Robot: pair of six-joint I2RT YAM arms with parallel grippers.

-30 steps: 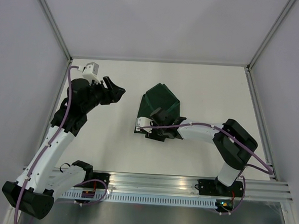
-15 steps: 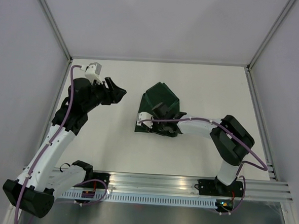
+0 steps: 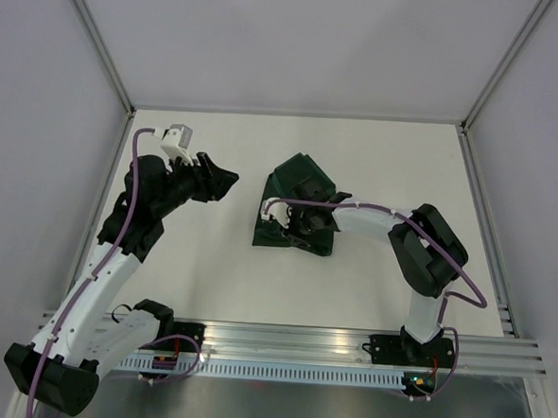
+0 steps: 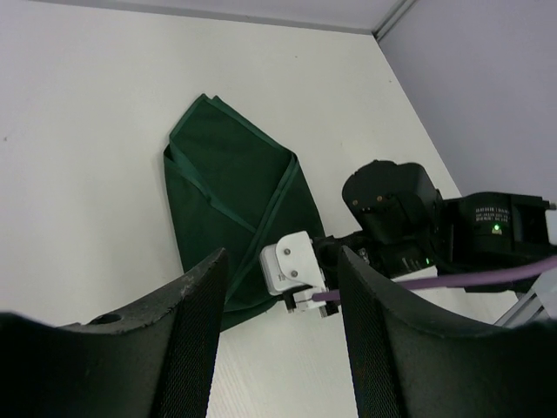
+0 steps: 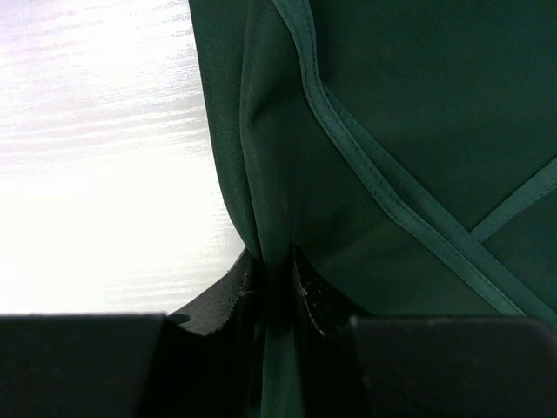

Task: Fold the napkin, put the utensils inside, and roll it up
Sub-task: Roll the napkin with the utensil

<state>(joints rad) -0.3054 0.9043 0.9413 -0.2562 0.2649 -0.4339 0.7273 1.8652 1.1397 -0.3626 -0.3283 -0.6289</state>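
Right fingers (image 5: 228, 296) pinch the napkin (image 4: 231, 200), lying lengthwise near-to-far; left fingers (image 4: 196, 331) gape empty.

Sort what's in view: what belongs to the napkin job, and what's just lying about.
Job: the napkin, a fold pinched in the right gripper; the left gripper, open, off the cloth.
Lying about: nothing loose; only the table beneath. No utensils in view.

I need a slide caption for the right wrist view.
Right gripper pinching a fold of the dark green fabric napkin on the white table.
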